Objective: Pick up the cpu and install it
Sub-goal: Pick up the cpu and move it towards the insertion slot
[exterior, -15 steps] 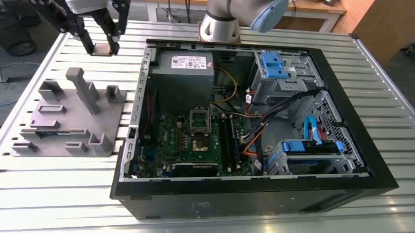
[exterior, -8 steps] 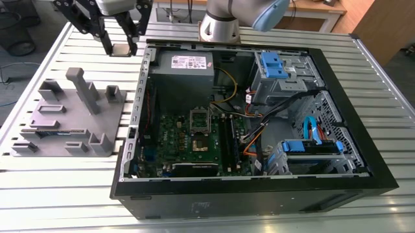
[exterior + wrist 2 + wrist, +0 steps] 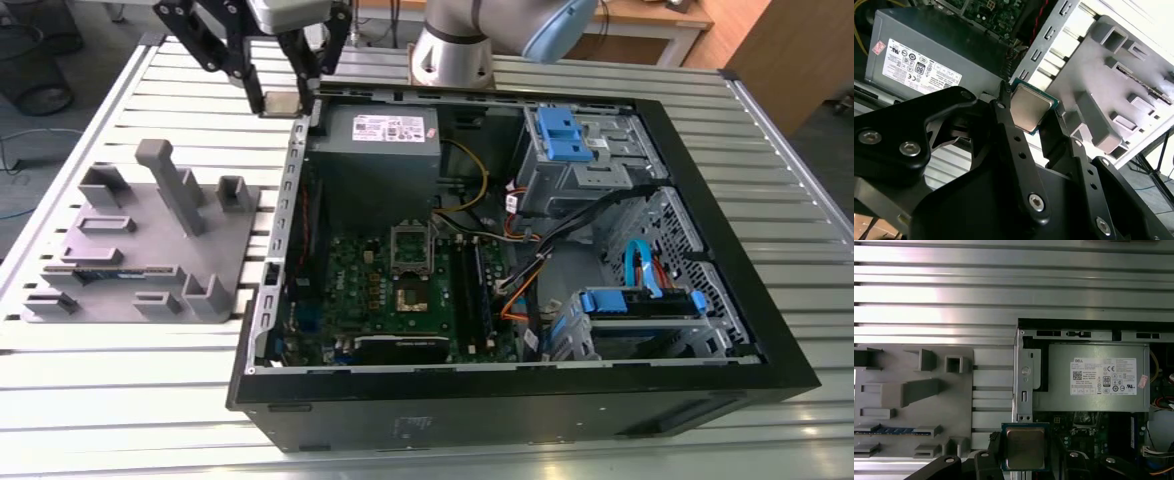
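Pinching the cpu (image 3: 1029, 112) by its edges between the black fingers of the gripper (image 3: 1030, 105), holding its silvery top toward the camera, hanging above the case wall (image 3: 1046, 37), with the grey power supply (image 3: 929, 55) to one side and the grey plastic holder (image 3: 1104, 80) to the other.

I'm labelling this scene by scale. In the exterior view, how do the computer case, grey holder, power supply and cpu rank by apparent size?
Largest to smallest:
computer case
grey holder
power supply
cpu
None look alike enough to doubt.
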Tool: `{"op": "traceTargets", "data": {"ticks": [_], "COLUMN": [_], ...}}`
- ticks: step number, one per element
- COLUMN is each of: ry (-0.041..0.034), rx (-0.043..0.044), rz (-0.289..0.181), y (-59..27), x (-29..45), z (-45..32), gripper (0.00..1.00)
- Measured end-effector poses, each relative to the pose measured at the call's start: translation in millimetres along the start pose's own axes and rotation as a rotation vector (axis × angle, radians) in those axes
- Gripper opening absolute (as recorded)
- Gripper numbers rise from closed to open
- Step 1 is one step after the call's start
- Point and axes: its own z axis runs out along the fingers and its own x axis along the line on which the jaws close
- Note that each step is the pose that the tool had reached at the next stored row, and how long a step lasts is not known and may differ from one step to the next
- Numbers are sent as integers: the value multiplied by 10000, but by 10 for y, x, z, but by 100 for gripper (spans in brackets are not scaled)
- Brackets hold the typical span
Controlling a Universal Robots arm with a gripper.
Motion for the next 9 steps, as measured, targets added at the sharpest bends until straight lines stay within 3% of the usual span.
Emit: {"op": "traceTargets", "data": {"ticks": [9], "ry": [0], "rx": [0], "rz": [1], "y": [1], "x": [-357], "z": [10], "gripper": [47]}}
